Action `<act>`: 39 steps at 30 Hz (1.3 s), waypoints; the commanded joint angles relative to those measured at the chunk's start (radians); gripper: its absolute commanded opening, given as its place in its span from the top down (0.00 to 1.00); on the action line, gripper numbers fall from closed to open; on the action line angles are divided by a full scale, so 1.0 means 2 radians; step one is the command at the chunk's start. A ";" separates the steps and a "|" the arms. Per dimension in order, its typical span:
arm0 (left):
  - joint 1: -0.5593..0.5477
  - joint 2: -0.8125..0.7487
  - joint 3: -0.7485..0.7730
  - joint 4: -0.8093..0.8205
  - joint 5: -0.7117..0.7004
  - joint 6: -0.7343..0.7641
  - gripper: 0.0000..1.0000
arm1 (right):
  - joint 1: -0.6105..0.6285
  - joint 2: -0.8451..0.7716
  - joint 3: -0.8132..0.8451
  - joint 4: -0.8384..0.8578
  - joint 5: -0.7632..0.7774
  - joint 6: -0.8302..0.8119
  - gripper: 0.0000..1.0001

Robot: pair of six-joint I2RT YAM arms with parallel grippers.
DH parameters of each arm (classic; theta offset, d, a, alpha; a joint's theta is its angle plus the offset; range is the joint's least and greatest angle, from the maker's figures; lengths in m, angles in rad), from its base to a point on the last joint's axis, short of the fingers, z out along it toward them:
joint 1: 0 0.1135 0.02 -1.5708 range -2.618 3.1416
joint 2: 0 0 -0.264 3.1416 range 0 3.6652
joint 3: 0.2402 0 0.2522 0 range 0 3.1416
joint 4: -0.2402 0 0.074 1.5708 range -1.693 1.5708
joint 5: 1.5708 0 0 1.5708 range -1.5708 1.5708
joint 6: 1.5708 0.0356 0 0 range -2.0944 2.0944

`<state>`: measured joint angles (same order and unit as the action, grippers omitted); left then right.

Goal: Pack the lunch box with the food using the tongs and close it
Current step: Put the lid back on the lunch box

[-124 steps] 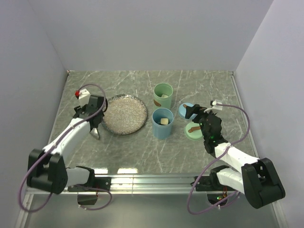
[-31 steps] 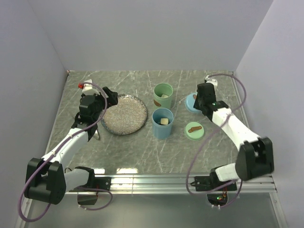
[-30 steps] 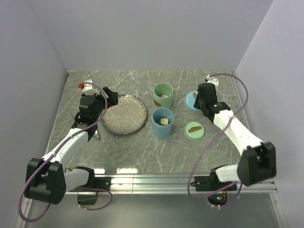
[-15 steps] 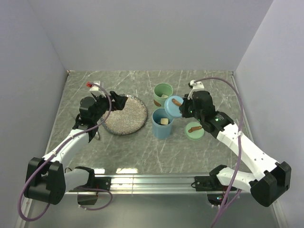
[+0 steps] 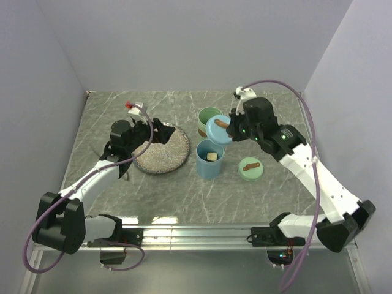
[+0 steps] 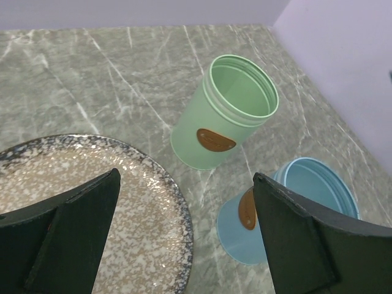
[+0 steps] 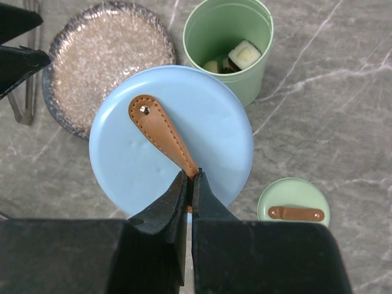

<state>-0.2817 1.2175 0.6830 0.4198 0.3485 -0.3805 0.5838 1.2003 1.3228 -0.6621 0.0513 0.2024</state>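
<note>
Your right pincer (image 7: 191,179) is clenched on the brown handle (image 7: 160,130) of the blue lid (image 7: 214,141), held clear of the bench (image 7: 343,98). Just ahead of it, food (image 7: 244,54) sits in the green tin (image 7: 254,82). Your left pincer (image 6: 185,184) is spread wide above the plate (image 6: 92,177). The tongs (image 7: 23,92) lie on the bench beside that plate, well left of your right pincer.

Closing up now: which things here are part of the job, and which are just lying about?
Job: blue lid, held by right gripper; blue canister; green canister with food; green lid; tongs.
Lying about: plate.
</note>
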 commanded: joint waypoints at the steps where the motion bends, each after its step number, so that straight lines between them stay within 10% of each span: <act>1: -0.014 0.013 0.035 0.002 0.009 0.012 0.05 | 0.010 0.063 0.059 -0.059 -0.013 -0.025 1.00; 39: -0.099 0.053 0.076 -0.037 0.018 0.018 0.05 | 0.092 0.216 0.135 -0.164 0.055 0.000 1.00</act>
<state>-0.4614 1.3075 0.7822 0.3660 0.3565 -0.3851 0.7570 1.6245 1.5967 -0.9928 0.1532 0.1928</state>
